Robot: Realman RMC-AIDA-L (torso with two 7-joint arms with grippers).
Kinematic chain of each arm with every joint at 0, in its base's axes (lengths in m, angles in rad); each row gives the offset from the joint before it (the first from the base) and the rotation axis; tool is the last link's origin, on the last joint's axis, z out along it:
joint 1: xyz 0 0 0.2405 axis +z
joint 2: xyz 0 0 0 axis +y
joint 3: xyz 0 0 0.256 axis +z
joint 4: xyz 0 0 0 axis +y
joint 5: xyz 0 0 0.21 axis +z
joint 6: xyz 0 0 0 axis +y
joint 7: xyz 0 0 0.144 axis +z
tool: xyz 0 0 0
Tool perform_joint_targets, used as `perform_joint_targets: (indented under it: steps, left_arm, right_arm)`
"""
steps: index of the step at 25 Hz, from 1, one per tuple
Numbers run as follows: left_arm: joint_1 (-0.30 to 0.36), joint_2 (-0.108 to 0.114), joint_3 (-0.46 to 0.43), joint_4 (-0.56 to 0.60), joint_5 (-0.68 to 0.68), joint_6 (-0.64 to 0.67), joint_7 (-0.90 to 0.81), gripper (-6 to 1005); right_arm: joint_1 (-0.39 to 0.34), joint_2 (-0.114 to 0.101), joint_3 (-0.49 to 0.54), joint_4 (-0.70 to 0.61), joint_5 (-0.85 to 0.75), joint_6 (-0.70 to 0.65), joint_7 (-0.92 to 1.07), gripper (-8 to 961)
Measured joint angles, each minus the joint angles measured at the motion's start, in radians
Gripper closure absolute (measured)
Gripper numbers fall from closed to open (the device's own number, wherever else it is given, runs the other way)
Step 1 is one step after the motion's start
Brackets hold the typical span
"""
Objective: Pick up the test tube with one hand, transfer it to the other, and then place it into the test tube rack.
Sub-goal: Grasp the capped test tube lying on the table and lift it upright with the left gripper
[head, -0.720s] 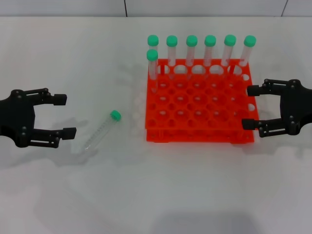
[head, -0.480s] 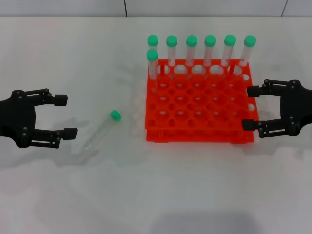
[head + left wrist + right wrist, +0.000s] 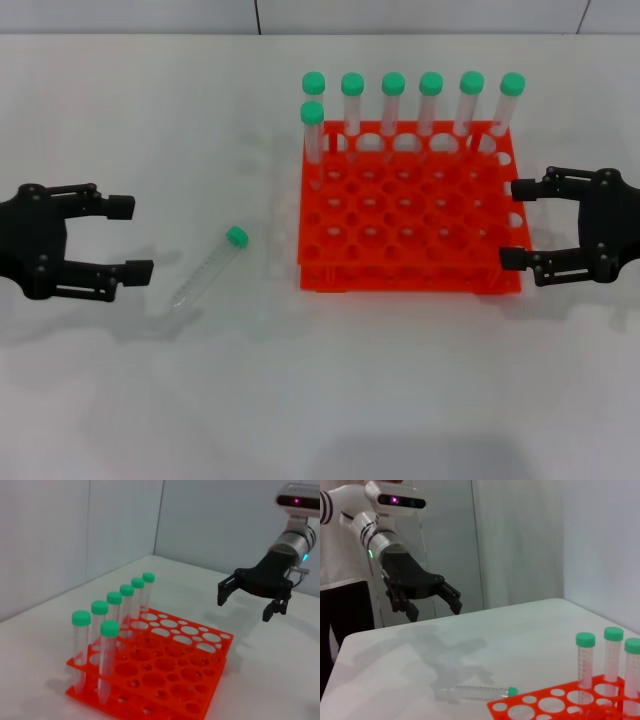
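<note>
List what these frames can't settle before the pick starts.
- Test tube graduation marks: too faint to read in the head view; in the right wrist view the test tube rack is just beside its cap end.
- Left gripper: cut off by the head view's edge.
- Rack's lower tier: mostly hidden beneath the top plate in the head view.

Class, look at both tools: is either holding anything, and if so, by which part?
Nothing is held. The left tool and right tool are both open and empty; the test tube lies on the table.
</note>
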Motion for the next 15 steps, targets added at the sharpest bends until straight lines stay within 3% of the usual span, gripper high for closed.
perform_joint_targets:
  steps: [10, 15]
  left_arm:
    - [0.001, -0.012, 0.060, 0.267, 0.101, 0.033, -0.505, 112]
    - [-0.074, 0.008, 0.072, 0.283, 0.244, 0.035, -0.747, 112]
  right_arm:
    - [-0.010, 0.003, 0.017, -0.005, 0.005, 0.009, -0.026, 83]
    - [-0.011, 0.008, 0.021, -0.005, 0.007, 0.015, -0.048, 83]
